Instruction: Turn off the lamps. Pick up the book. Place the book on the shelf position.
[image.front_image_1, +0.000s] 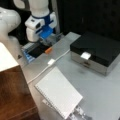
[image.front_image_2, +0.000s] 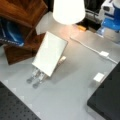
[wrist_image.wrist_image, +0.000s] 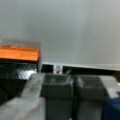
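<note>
End effector: the white and blue Panda end effector (image.front_image_1: 51, 40) hangs low at the far edge of the grey desk (image.front_image_1: 100, 87), at a front view's top left; in the wrist view its two grey fingers (wrist_image.wrist_image: 56, 87) stand side by side, a narrow gap between them, nearly closed on nothing.
Nearest thing: a small orange block-shaped button (wrist_image.wrist_image: 19, 53) on a black base sits just beside the fingers, to the wrist view's left; in a front view it shows as an orange patch (image.front_image_1: 48, 50) just below the end effector.
Cable: a white cord with a small white switch (image.front_image_1: 51, 62) runs across the desk, near the end effector.
Book: the large thin white rectangular book (image.front_image_1: 58, 92) with a fine grid texture stands tilted on a small metal stand, well apart from the end effector, toward a front view's bottom; in both front views it is untouched (image.front_image_2: 50, 53).
Shelf position: the big dark reddish-brown wooden shelf (image.front_image_1: 15, 97) stands just beside the book, well apart from the end effector.
Lamp: a white lampshade (image.front_image_2: 68, 10) glows brightly above the desk in a front view.
Box: a black flat box with a white handle (image.front_image_1: 97, 51) lies on the desk, at a front view's right, apart from the end effector.
</note>
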